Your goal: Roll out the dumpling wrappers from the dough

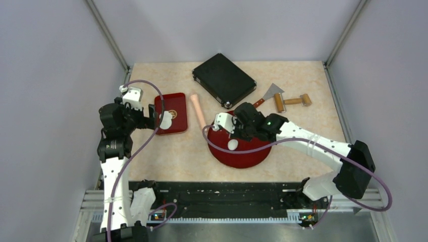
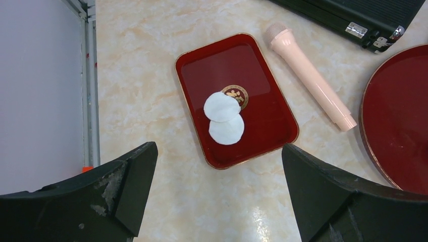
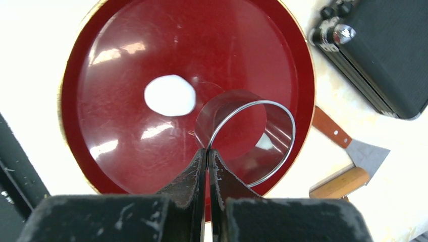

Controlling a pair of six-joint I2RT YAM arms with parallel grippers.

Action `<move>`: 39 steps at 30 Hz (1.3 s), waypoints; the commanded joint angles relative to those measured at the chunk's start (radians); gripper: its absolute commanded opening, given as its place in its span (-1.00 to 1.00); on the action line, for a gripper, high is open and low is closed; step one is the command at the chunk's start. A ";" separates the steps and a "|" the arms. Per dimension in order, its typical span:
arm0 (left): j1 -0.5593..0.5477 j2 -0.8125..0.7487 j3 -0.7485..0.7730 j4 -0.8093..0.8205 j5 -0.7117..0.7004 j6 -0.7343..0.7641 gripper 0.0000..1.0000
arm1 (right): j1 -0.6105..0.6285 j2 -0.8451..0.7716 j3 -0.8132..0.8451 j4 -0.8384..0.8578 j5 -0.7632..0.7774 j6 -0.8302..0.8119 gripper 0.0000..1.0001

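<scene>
The dough [image 3: 170,95] is a small white flattened lump lying on the round red plate [image 3: 116,55], also visible as the dough [image 1: 232,144] in the top view. My right gripper [image 3: 207,149] is shut on the near rim of the clear ring cutter [image 3: 228,105], which is held up in the air over the plate. Two dumpling wrappers [image 2: 224,118], thin white discs that overlap, lie on the rectangular red tray [image 2: 262,65]. My left gripper [image 2: 218,146] hovers open over the table at the tray's near edge, holding nothing.
A pink microphone lies between the tray and the plate. A black case [image 1: 224,79] sits at the back. A metal scraper [image 1: 270,94] and a wooden roller [image 1: 292,101] lie right of it. Walls close in both sides.
</scene>
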 commanded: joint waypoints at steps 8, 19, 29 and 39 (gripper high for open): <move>0.030 0.018 -0.004 0.042 -0.003 -0.014 0.98 | 0.188 0.094 0.038 -0.009 0.059 -0.032 -1.00; 0.042 0.031 -0.003 0.042 0.014 -0.016 0.98 | 0.237 0.161 -0.052 0.090 0.147 -0.051 -1.00; 0.047 0.028 -0.006 0.041 0.022 -0.016 0.98 | 0.238 0.198 -0.088 0.139 0.174 -0.052 -1.00; 0.050 0.030 -0.006 0.042 0.029 -0.018 0.98 | 0.239 0.199 -0.128 0.195 0.279 -0.073 -1.00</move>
